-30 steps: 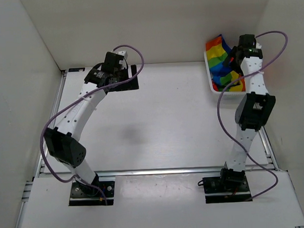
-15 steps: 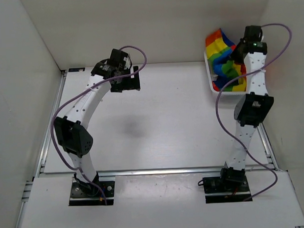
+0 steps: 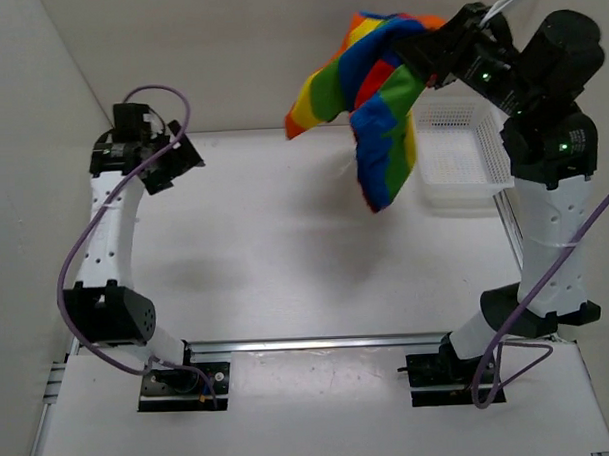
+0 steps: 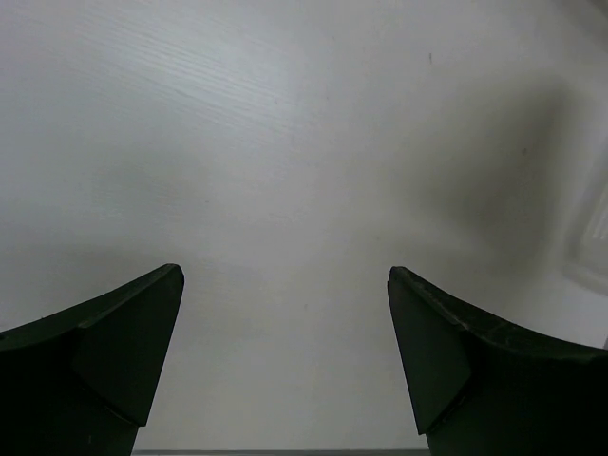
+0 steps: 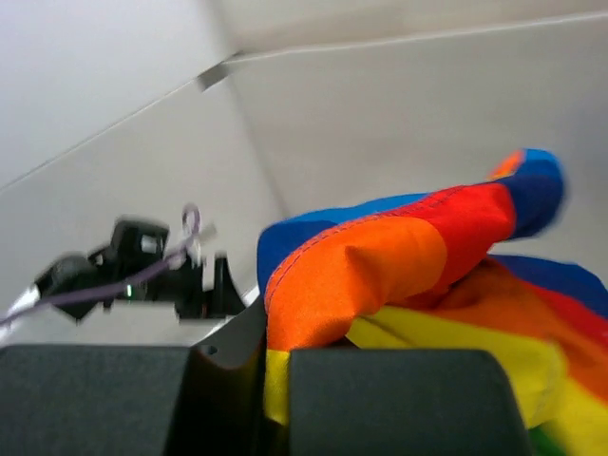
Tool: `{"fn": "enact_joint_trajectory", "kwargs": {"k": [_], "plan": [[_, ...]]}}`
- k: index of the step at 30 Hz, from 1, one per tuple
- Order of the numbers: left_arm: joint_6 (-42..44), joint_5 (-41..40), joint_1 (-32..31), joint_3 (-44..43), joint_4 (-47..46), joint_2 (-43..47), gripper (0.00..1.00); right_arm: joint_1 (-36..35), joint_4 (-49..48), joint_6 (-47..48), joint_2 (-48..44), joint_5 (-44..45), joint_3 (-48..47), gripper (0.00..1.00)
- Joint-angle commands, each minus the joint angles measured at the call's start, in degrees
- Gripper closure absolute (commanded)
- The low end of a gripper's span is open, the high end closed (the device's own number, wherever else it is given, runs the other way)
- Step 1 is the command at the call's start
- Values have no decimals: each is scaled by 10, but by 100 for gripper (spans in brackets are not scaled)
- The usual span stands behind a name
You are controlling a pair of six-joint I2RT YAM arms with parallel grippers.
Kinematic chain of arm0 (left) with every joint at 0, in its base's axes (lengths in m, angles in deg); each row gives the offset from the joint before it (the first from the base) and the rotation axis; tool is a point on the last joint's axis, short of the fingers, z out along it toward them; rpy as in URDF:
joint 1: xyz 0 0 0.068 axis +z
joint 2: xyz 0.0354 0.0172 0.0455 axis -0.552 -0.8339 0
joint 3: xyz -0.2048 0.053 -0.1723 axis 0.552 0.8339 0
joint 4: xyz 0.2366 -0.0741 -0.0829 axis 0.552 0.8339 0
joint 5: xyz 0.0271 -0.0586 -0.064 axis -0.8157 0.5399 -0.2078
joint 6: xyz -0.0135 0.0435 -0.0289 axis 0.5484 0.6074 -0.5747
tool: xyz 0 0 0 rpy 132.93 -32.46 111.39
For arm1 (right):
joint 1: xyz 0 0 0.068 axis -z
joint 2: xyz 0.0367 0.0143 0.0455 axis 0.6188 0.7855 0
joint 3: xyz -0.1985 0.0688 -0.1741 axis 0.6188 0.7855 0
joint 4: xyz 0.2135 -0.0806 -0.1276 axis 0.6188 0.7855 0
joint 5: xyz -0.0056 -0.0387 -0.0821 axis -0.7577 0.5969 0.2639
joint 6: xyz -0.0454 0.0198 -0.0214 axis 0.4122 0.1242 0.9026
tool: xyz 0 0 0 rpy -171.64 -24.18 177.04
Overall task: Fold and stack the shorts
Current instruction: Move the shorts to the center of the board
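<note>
Shorts aloft in right claw, basket nearby

Right arm high, left jaws apart

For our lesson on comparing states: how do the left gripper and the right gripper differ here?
The left gripper is open and empty; the right gripper is shut on the shorts. The left gripper faces the table; the right gripper is raised, the shorts dangling from it. Both have dark fingers.
</note>
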Motion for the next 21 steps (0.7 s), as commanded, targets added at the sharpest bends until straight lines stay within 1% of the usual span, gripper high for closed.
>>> {"fn": "enact_joint_trajectory", "kwargs": {"k": [1,2,3,4,5,6,7,8,9,10,11,12,13,15,16,17,18,21], "plan": [[-11,32,47,-16,3,53,0,-32,20,23,11,-26,103,100],[-11,32,55,-16,9,59,0,-46,20,29,6,-16,134,100],[-11,32,60,-16,15,59,0,-46,20,29,6,-8,203,97],[-6,32,67,-21,15,64,0,-53,20,29,6,3,234,90],[-6,39,67,-21,15,69,0,-53,20,44,16,13,256,61],[-6,39,67,-13,15,69,0,-53,26,54,60,35,265,41],[1,45,67,-5,15,69,0,-48,116,69,126,76,212,19],[1,45,67,-4,15,69,0,-48,117,69,158,96,212,18],[9,51,49,4,15,69,0,-43,189,69,183,112,155,17],[22,46,38,10,24,69,0,-43,208,69,198,132,145,17],[22,29,30,22,24,69,0,-43,208,63,190,147,155,17],[27,29,16,48,24,69,0,-43,185,55,174,162,216,17],[27,29,9,66,24,74,0,-43,162,47,127,190,260,17],[17,22,-4,104,8,81,0,-54,120,42,79,196,348,17],[3,22,-14,142,2,81,0,-54,97,34,60,196,423,18],[-2,22,-14,161,-10,81,0,-68,97,34,29,191,456,19],[-9,22,-24,176,-10,81,0,-77,91,34,17,191,513,19],[-29,22,-44,229,-24,75,1,-129,85,29,-36,184,597,19]]}}
